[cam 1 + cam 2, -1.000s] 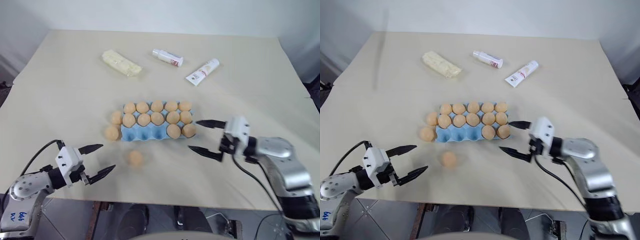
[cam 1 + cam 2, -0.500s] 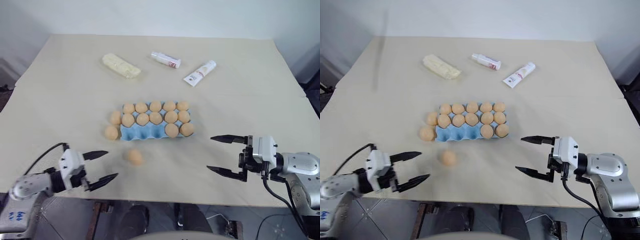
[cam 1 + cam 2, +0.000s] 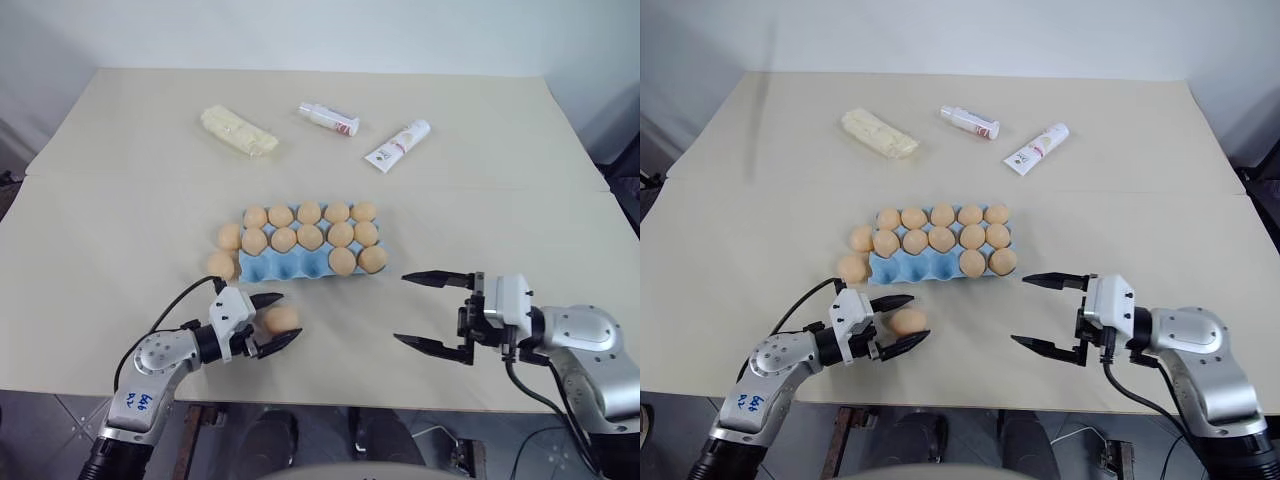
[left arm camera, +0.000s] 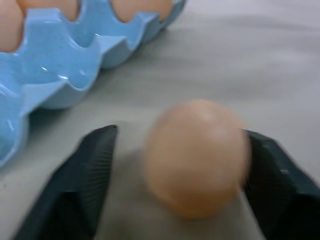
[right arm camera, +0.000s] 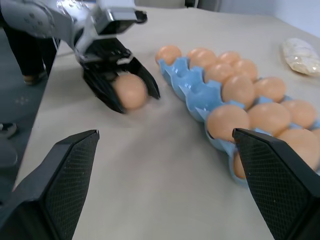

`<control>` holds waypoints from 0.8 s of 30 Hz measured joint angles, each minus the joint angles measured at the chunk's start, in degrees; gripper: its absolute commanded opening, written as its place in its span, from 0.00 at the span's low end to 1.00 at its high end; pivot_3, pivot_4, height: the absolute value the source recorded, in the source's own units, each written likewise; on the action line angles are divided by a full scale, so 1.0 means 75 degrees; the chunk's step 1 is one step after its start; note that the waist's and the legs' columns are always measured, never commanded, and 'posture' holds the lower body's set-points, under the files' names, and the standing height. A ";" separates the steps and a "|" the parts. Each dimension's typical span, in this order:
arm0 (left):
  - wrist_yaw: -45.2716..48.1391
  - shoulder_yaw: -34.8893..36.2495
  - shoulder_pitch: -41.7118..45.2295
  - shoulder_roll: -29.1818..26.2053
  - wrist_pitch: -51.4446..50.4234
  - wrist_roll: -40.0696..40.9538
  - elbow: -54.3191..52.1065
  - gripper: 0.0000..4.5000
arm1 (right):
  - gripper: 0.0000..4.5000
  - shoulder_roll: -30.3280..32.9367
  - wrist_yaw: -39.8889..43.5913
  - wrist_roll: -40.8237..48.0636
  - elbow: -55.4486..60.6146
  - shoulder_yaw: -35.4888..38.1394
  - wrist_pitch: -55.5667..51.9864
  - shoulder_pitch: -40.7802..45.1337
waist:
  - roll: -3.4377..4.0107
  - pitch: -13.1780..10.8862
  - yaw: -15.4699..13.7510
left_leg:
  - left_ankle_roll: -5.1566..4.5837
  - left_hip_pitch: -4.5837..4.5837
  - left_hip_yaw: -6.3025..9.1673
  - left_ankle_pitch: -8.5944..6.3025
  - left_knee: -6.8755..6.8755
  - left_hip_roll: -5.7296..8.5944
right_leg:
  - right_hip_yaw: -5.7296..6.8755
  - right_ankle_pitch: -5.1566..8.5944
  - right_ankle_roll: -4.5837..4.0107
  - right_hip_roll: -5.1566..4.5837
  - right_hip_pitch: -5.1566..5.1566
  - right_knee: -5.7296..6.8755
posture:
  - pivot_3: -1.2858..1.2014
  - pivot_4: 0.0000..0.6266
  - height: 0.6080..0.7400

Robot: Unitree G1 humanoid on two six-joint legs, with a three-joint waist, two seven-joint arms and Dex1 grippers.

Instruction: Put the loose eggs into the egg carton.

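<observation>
One loose egg (image 3: 281, 319) lies on the table near the front edge, in front of the egg carton (image 3: 290, 267). My left gripper (image 3: 277, 320) straddles this egg. In the left wrist view one finger (image 4: 272, 175) touches the egg (image 4: 195, 155) and a small gap remains at the other finger (image 4: 90, 170), so the gripper is still open. Two more loose eggs (image 3: 229, 236) (image 3: 220, 265) rest against the carton's left end. The light blue carton holds several eggs, and its front row has bare cups on the left. My right gripper (image 3: 401, 310) hovers open and empty to the right of the carton.
A pale yellow lumpy block (image 3: 238, 131) and two white tubes (image 3: 331, 118) (image 3: 397, 146) lie at the back of the table. The table's front edge (image 3: 340, 405) runs just in front of both grippers.
My left gripper has swung right to the egg near the front edge, and its fingers have narrowed around it. The right gripper has drawn slightly back from the carton's right end, still open.
</observation>
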State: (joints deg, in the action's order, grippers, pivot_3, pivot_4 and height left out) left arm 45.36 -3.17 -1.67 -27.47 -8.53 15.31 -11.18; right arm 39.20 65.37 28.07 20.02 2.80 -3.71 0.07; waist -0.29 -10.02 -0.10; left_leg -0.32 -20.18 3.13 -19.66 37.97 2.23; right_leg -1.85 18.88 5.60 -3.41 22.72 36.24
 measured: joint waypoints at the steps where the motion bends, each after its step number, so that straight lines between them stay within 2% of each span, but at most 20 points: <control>1: -0.0017 0.0001 0.0005 -0.0001 0.0004 -0.0002 0.0000 0.52 | 1.00 -0.0073 -0.0037 -0.0035 -0.0002 -0.0043 0.0001 0.0018 | 0.0000 0.0000 0.0001 | 0.0000 0.0000 0.0000 0.0000 0.0000 0.0000 | 0.0001 0.0000 0.0000 0.0000 0.0000 0.0000 | 0.52 0.24 1.00; 3: -0.0027 0.0025 0.0004 -0.0013 0.0007 0.0006 0.0000 0.40 | 1.00 -0.0157 -0.0130 -0.0090 -0.0002 -0.0060 0.0004 0.0082 | 0.0000 0.0000 -0.0001 | 0.0005 0.0000 0.0000 0.0002 0.0000 0.0000 | 0.0000 0.0000 0.0000 0.0000 0.0000 -0.0001 | 0.52 0.24 1.00; 5: -0.0013 0.0128 0.0007 -0.0051 -0.0002 0.0046 -0.0005 0.37 | 1.00 -0.0177 -0.0210 -0.0134 -0.0002 -0.0060 0.0005 0.0101 | -0.0001 0.0000 -0.0003 | 0.0006 -0.0001 0.0000 0.0003 0.0000 0.0000 | 0.0001 0.0000 0.0000 0.0000 0.0000 -0.0002 | 0.52 0.24 1.00; 8: 0.0107 0.0290 0.0222 -0.0178 -0.0103 0.0234 -0.0108 0.37 | 1.00 -0.0225 -0.0344 -0.0161 -0.0002 -0.0054 0.0004 0.0080 | -0.0001 -0.0001 -0.0012 | 0.0007 -0.0003 0.0001 0.0004 0.0001 0.0000 | 0.0002 0.0000 0.0000 0.0000 0.0001 -0.0002 | 0.52 0.24 1.00; 13: 0.0282 0.0235 0.1577 -0.0131 -0.0193 0.0394 -0.0119 0.37 | 1.00 -0.0302 -0.0654 -0.0251 -0.0021 -0.0013 0.0027 0.0078 | -0.0001 -0.0001 -0.0147 | 0.0010 -0.0005 0.0003 0.0007 0.0012 0.0006 | 0.0005 -0.0004 0.0006 -0.0001 0.0000 -0.0001 | 0.52 0.24 1.00; 16: 0.0337 -0.0108 0.2785 0.0260 -0.0148 0.0247 0.0641 0.37 | 1.00 -0.0454 -0.0891 -0.0357 -0.0045 -0.0007 0.0099 0.0133 | -0.0001 0.0000 -0.0179 | 0.0011 -0.0007 0.0003 0.0011 0.0014 0.0013 | 0.0006 -0.0007 0.0012 -0.0001 0.0001 -0.0002 | 0.52 0.24 1.00; 19: 0.0476 -0.0514 0.3362 0.0547 0.0110 -0.0034 0.1585 0.37 | 1.00 -0.0499 -0.1018 -0.0451 -0.0053 -0.0012 0.0165 0.0117 | -0.0001 0.0000 -0.0132 | 0.0011 -0.0010 -0.0001 0.0012 0.0013 0.0012 | 0.0002 -0.0007 0.0014 0.0005 0.0005 -0.0011 | 0.52 0.24 1.00; 24: 0.0648 -0.0751 0.3734 0.0876 0.0600 -0.0278 0.2576 0.70 | 1.00 -0.0618 -0.1247 -0.0543 -0.0017 -0.0018 0.0186 0.0100 | -0.0002 -0.0001 -0.0108 | 0.0017 -0.0046 -0.0001 0.0017 0.0018 0.0007 | 0.0003 -0.0007 0.0014 0.0011 0.0045 -0.0009 | 0.52 0.24 1.00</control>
State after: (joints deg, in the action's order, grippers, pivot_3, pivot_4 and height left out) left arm 50.22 -8.80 26.34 -20.90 -4.03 13.23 8.14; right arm 34.57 56.02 23.99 19.89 2.66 -2.32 0.82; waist -0.30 -10.03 -0.91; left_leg -0.20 -20.52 3.12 -19.53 38.11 2.28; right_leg -1.83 18.82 5.70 -3.33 23.05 36.17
